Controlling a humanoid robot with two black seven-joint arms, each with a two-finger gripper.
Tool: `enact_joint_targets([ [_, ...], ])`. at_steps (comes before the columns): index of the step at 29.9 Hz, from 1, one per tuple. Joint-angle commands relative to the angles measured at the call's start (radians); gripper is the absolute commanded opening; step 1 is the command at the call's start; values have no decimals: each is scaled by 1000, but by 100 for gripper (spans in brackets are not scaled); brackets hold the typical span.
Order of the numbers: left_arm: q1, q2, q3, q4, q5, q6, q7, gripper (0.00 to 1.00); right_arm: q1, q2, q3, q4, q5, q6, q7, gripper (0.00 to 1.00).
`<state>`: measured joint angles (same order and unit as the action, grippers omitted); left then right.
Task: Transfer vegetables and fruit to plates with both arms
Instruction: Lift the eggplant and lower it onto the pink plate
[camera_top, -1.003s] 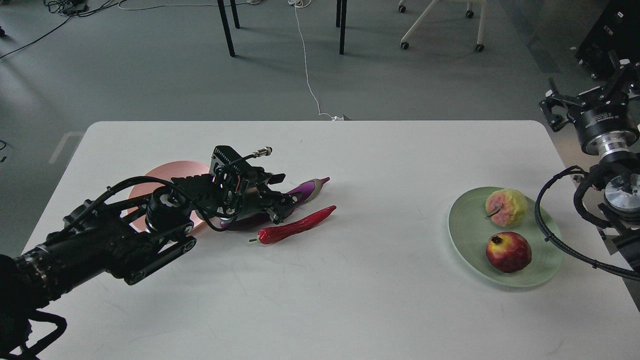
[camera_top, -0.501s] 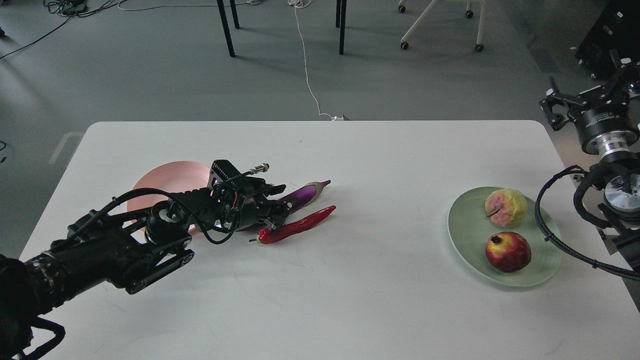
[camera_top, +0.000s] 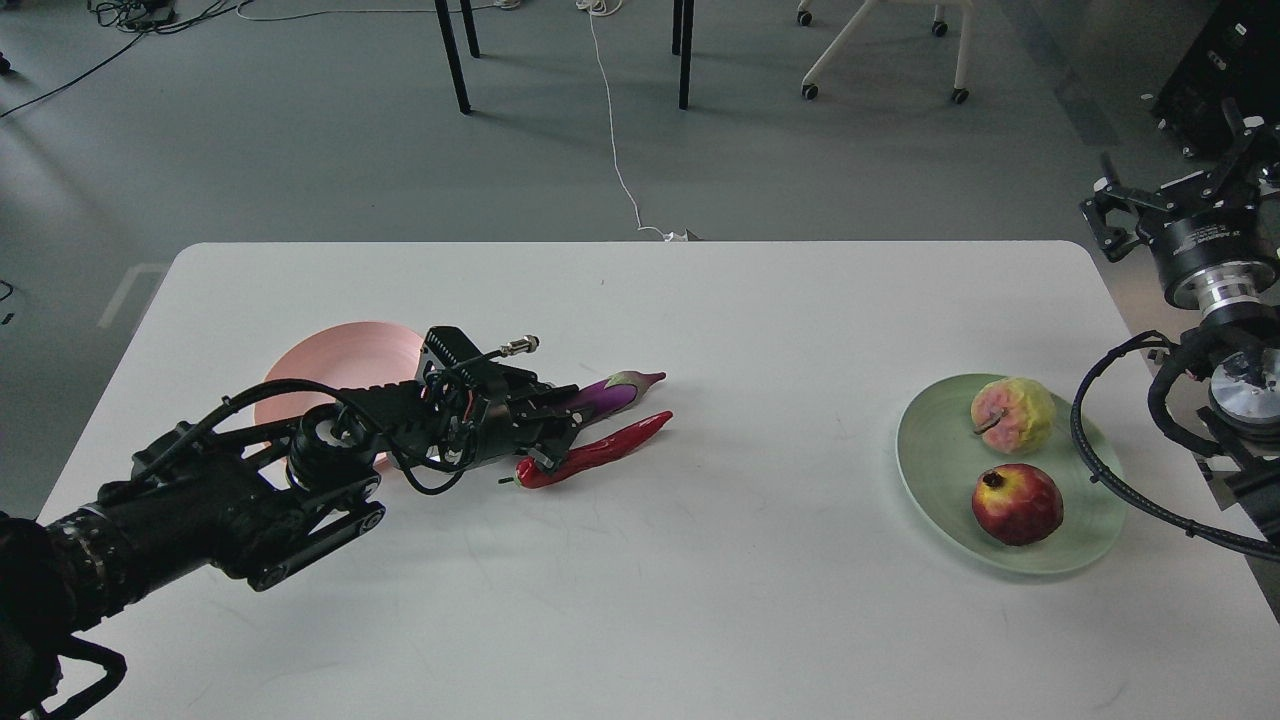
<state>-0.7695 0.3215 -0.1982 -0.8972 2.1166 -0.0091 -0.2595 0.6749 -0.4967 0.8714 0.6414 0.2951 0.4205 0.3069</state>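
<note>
My left gripper lies low on the table with its two fingers closed around the middle of the purple eggplant. The eggplant's grey-green cap points right. The red chili pepper lies just in front of the eggplant and touches the lower finger. The pale pink plate sits behind my left wrist, partly hidden and with nothing seen on it. The mint green plate holds the bumpy yellow-pink fruit and the pomegranate. My right gripper is raised off the table's right edge, open and empty.
The white table has its right edge close to my right arm, whose black cable loops over the green plate's rim. Chair and table legs stand on the grey floor beyond the far edge.
My left gripper has sunk onto the eggplant and its fingers have closed in on it. The eggplant's cap end has swung slightly down. The right arm has not moved.
</note>
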Motion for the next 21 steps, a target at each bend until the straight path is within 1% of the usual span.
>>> enact_joint_targets([
  [1, -5, 1, -3, 0, -26, -2, 2, 12, 2, 0, -2, 0, -1, -2, 0, 99],
  [4, -11, 13, -15, -11, -75, 0, 2, 12, 3, 0, -2, 0, -1, -3, 0, 99],
  [6, -17, 37, -21, -38, -130, 1, 2, 12, 6, 0, -2, 0, -1, -5, 0, 99],
  [11, -59, 206, -21, -196, -280, -22, 5, 13, 9, -9, -2, 0, -1, -3, 0, 99],
  [14, -79, 298, -21, -241, -406, -23, 5, 13, 9, -11, -3, -2, -1, -3, 0, 99],
  [17, -83, 376, -12, -233, -518, -28, 5, 14, 9, -11, -3, -2, -1, -3, 0, 99],
  [19, -70, 421, 0, -214, -526, -32, 6, 14, 11, -13, -3, -2, -1, -3, 0, 99],
  [21, -51, 439, 11, -171, -523, -34, 6, 15, 11, -13, -3, -3, -1, -3, 0, 99],
])
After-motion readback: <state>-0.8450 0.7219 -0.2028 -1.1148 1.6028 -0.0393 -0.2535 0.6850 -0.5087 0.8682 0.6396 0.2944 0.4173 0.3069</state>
